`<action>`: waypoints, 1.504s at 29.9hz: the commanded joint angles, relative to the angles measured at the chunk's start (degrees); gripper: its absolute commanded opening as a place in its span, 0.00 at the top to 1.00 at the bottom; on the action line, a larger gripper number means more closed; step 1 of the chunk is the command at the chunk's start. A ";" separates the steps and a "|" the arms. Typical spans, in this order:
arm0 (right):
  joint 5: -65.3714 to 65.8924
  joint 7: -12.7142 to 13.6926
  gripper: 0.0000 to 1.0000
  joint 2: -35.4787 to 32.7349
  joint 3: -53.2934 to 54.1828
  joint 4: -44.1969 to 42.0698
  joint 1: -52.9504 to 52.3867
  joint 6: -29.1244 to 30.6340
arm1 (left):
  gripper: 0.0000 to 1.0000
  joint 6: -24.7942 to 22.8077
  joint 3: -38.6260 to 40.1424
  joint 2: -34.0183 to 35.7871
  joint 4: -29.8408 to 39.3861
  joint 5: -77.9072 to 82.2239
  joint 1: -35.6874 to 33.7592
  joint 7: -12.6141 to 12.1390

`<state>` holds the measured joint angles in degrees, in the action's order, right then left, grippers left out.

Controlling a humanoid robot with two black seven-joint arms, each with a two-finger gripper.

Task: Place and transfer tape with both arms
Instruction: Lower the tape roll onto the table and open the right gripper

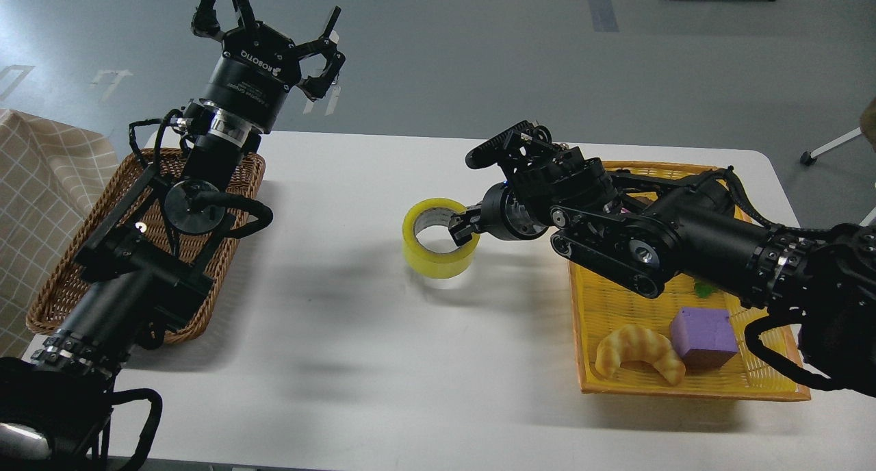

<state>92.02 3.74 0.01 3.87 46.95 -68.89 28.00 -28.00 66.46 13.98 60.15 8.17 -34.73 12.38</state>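
Note:
The tape [438, 259], a yellowish roll with a grey-white core, is held with its hole facing up near the middle of the white table [356, 361], a little above the surface. My right gripper [465, 228] reaches in from the right and is shut on the roll's right wall, one finger inside the hole. My left gripper [274, 12] is open and empty, held high above the far end of the wicker basket [61, 286], well left of the tape.
A yellow tray [616, 313] at the right holds a croissant toy [640, 351], a purple block [703, 335] and a green piece [703, 289]; my right arm hides its far part. A checked cloth [41, 183] lies at the left edge.

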 commanded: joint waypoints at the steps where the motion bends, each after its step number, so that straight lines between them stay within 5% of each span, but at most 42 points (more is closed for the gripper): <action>1: 0.00 -0.05 1.00 -0.01 0.09 -0.11 0.42 0.00 | 0.02 0.00 0.07 -0.10 0.15 0.00 0.01 0.01; 36: -0.18 -0.05 0.98 -0.01 0.09 0.07 4.38 0.00 | 0.02 0.00 -0.01 -0.63 0.15 0.00 0.18 0.01; 40: -0.18 0.30 0.51 -0.01 0.27 -0.11 4.73 0.00 | 0.02 0.00 -0.01 -0.63 0.15 0.00 0.27 -0.08; 42: -0.26 0.39 0.46 -0.01 0.53 -0.11 4.90 0.00 | 0.02 0.00 -0.01 -0.63 0.15 0.00 0.27 -0.08; 44: -0.44 0.39 0.10 -0.01 1.32 -0.11 5.43 0.00 | 0.02 0.00 -0.10 -0.63 0.15 0.00 0.36 -0.08; 45: -0.61 0.39 0.06 -0.01 1.67 -0.11 5.52 0.00 | 0.02 0.00 -0.10 -0.54 0.23 0.00 0.36 -0.08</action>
<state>91.73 4.09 0.00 4.63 46.82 -63.82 28.00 -28.00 66.44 13.36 60.30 8.17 -34.44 12.36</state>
